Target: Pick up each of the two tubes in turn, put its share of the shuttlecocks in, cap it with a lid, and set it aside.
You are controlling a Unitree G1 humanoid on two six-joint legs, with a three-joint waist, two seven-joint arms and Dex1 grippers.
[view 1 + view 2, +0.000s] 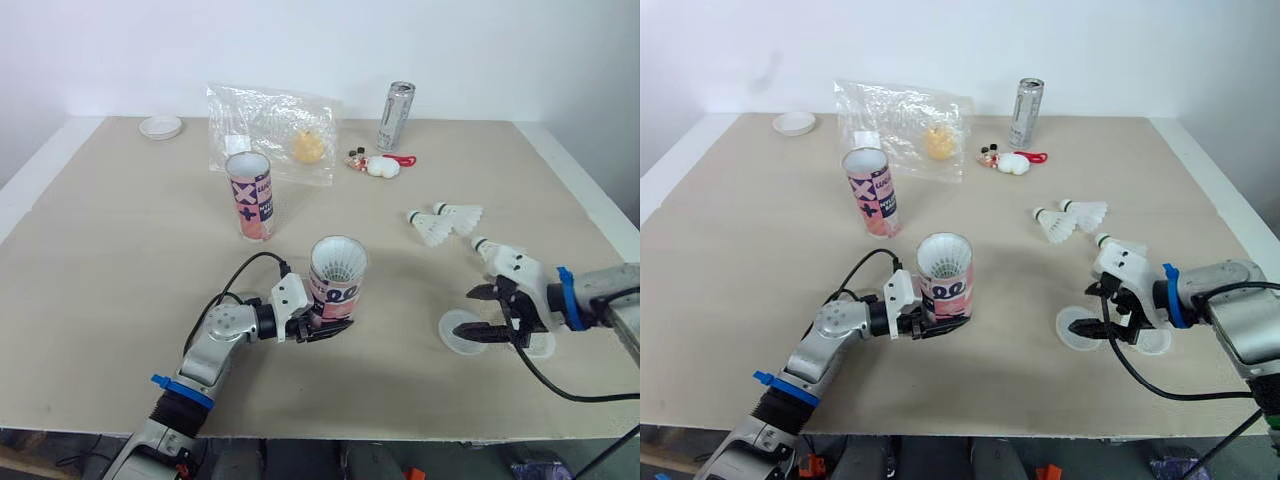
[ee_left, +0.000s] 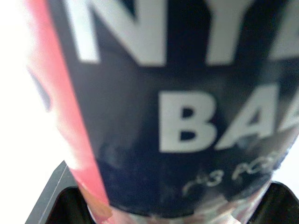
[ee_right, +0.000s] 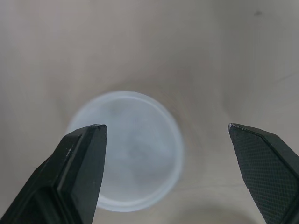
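**Left pincer gripping the loaded tube; right pincer hanging open over a lid**

The left arm is reaching forward low over the bench [image 1: 110,280] with its forearm angling inward. The left pincer [image 1: 326,326] is clamping the lower part of the near tube [image 1: 337,285] from the side. This tube is standing upright close to the bench's front edge, and a white feather skirt [image 1: 338,262] is showing in its open mouth. Whether its base is touching the bench cannot be told. In the left wrist view the tube's print [image 2: 177,116] is sitting right against the camera.

The right arm is coming in low from the bench's right side. The right pincer [image 1: 488,313] is spread wide and carrying nothing, hovering just above a clear lid [image 1: 456,330]. In the right wrist view that lid [image 3: 126,149] is lying flat, nearer to one finger [image 3: 81,172] than the other. A second lid [image 1: 543,346] is lying just beside it, partly under the wrist.

Bare bench is lying open between the two pincers. The far tube [image 1: 250,195] is standing upright and uncapped behind the left pincer, well apart from it. Two loose shuttlecocks [image 1: 432,228] are lying together near the right pincer, on its far side.

Along the back, a plastic bag [image 1: 270,125], a can [image 1: 396,115], a small toy keyring [image 1: 380,165] and a white round cap [image 1: 160,126] are sitting well apart from both arms.
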